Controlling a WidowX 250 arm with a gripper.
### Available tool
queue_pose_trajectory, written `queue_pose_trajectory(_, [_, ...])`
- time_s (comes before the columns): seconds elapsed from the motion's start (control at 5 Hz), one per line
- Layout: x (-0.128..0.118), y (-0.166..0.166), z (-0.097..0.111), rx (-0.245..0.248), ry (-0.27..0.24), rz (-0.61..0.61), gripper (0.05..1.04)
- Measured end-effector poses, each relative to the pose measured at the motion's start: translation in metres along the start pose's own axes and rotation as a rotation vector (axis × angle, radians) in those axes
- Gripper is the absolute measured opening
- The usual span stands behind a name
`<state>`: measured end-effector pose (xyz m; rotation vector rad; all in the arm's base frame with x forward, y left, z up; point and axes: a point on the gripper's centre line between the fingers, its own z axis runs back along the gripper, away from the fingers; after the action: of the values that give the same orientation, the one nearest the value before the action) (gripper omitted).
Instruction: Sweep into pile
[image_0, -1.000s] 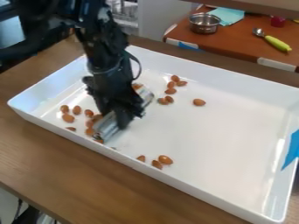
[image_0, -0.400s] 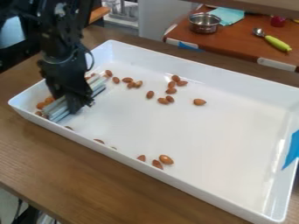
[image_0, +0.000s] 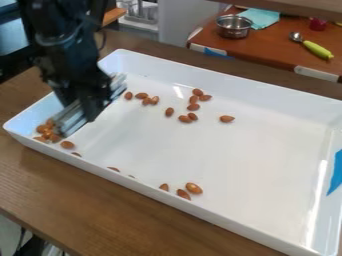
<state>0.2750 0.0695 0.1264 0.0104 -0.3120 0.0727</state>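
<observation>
The almonds (image_0: 49, 132) lay inside the white tray (image_0: 234, 155), some bunched in its left corner and others scattered: a loose group toward the far wall, one a little apart on its right, three together by the near wall, and a few more along that wall toward the corner. The gripper (image_0: 87, 111) hung over the tray's left part, with a grey ribbed bar (image_0: 69, 120) across its lower end, seemingly held there, though how far open it was could not be told. The bar's near end was right beside the bunched almonds. The tray sat on the wooden desk (image_0: 100, 210); beyond, a metal pot (image_0: 234, 26) stood on a brown table (image_0: 277, 47).
</observation>
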Motion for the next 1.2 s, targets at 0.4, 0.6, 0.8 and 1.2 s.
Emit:
queue_pose_trajectory(0.4, [0.025,-0.085,0.034,0.01,-0.042,0.098,0.379])
queue_pose_trajectory(0.6, [0.028,-0.132,0.029,0.069,-0.015,0.116,0.379])
queue_pose_trajectory(0.8, [0.021,-0.178,0.015,0.125,-0.026,0.115,0.379])
queue_pose_trajectory(1.2, [0.007,-0.191,-0.01,0.19,-0.085,0.097,0.379])
